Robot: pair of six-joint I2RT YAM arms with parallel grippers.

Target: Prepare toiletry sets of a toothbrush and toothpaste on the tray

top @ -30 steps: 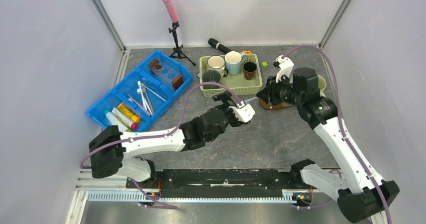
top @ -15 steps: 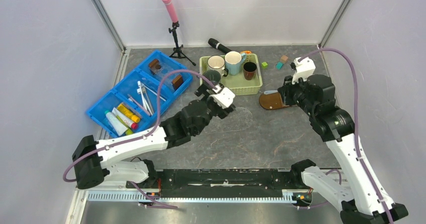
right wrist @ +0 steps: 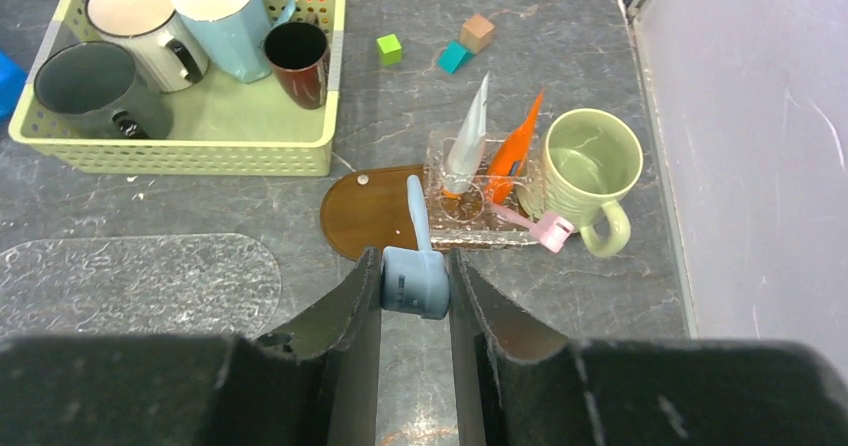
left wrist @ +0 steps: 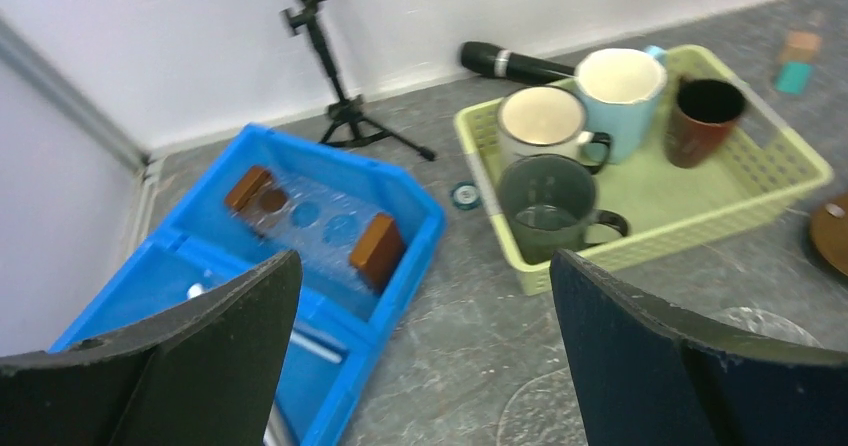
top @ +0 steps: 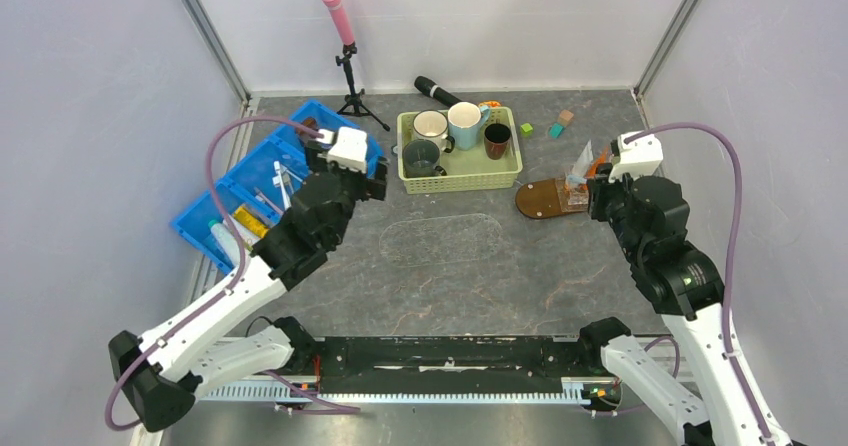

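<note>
Placing step — right pincer (right wrist: 415, 266) clasps a slender pale-blue item (right wrist: 416, 206) near the dark-brown oval wooden tray (right wrist: 365, 216), left pincer (left wrist: 425, 266) released; we would next lower it.

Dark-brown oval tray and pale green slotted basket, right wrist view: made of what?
The dark-brown oval tray looks like wood with a matte finish: warm brown, thin flat board; the grain is too faint to confirm. The pale green slotted basket looks like moulded plastic, slightly glossy: uniform colour, regular slotted walls.

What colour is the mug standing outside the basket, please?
Pale green mug, clearest in right wrist view.
</note>
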